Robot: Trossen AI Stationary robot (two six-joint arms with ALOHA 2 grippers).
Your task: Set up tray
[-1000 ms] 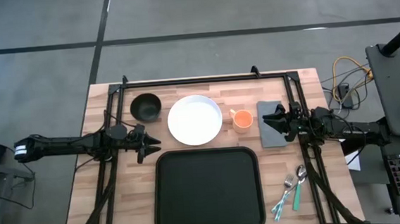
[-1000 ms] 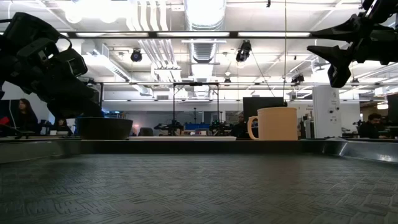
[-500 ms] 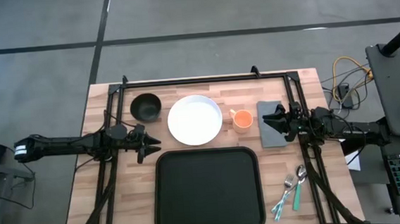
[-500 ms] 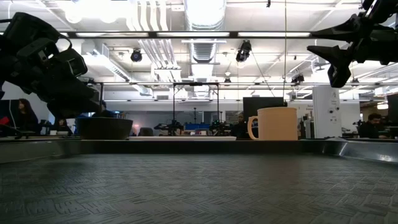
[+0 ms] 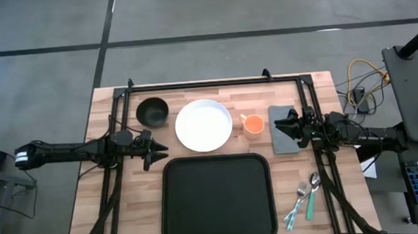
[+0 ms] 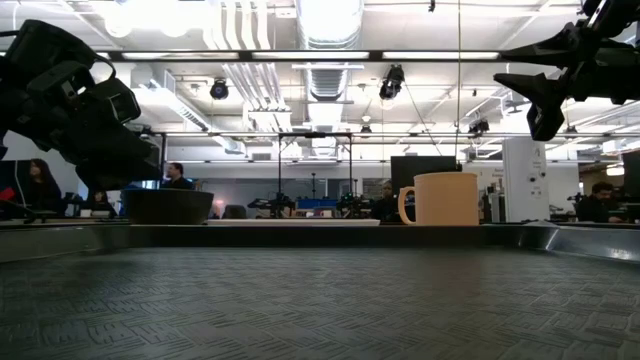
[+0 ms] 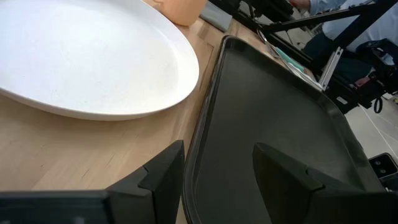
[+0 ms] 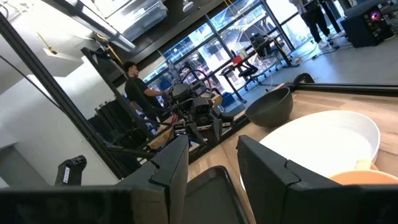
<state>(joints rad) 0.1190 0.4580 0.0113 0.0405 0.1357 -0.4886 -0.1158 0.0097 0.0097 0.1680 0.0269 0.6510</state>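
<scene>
The large black tray (image 5: 217, 199) lies flat at the table's near middle, its ribbed floor filling the low view (image 6: 320, 300). My left gripper (image 5: 155, 152) hovers open just left of the tray's far-left corner; in the left wrist view (image 7: 217, 168) its fingers stand over the tray's rim (image 7: 208, 118). My right gripper (image 5: 282, 126) hovers open above the grey napkin (image 5: 284, 140), at the table's right. The white plate (image 5: 204, 125), orange cup (image 5: 253, 124) and black bowl (image 5: 152, 111) sit on the wood behind the tray.
Spoons and a green-handled utensil (image 5: 304, 197) lie right of the tray near the table's near-right corner. Black frame rails (image 5: 117, 175) run along both table sides and the far edge. People stand in the room beyond the table (image 8: 140, 87).
</scene>
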